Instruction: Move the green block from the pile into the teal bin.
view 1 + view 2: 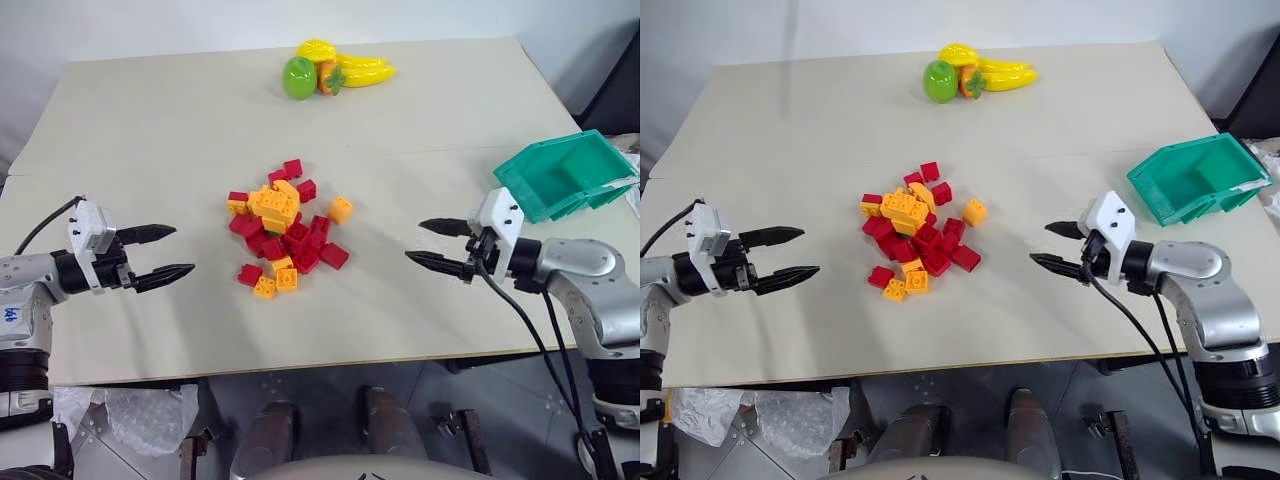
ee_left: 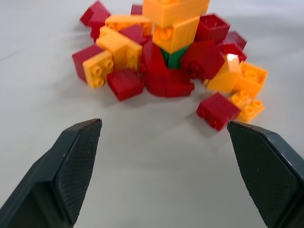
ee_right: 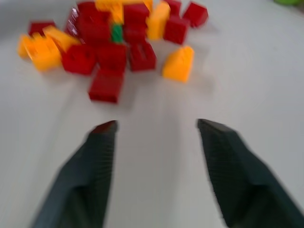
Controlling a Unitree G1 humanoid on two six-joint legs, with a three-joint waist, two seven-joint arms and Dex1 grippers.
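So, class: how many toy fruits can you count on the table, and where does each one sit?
4, clustered at the table's far edge: a green round fruit on the left, a small orange one beside it, a yellow roundish one behind that, and yellow bananas on the right. More may be hidden behind.

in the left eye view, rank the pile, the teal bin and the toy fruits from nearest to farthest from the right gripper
From the right gripper:
1. the teal bin, just behind it near the table's right edge
2. the pile, toward the table's middle, on the gripper's left
3. the toy fruits, near the table's far edge
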